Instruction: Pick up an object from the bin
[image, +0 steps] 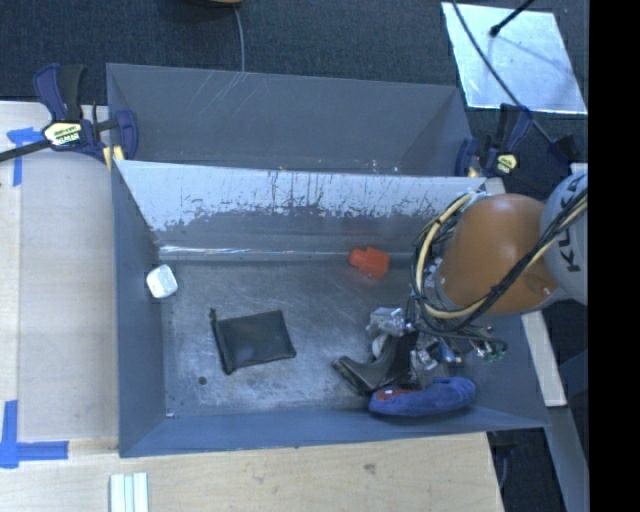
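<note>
My gripper (388, 358) is low in the bin's front right corner, under the arm's orange cover. Right beneath it, against the front wall, lies a blue, soft-looking, elongated thing (424, 397). A dark part at the gripper's left end reaches the bin floor just left of this blue thing. Whether anything is held is hidden. A small orange block (369, 261) lies by the back wall, above and a little left of the gripper.
A flat black pouch (254, 340) lies on the bin floor left of centre. A small white piece (161, 282) rests against the left wall. The arm, with its orange cover and cables, comes in from the right.
</note>
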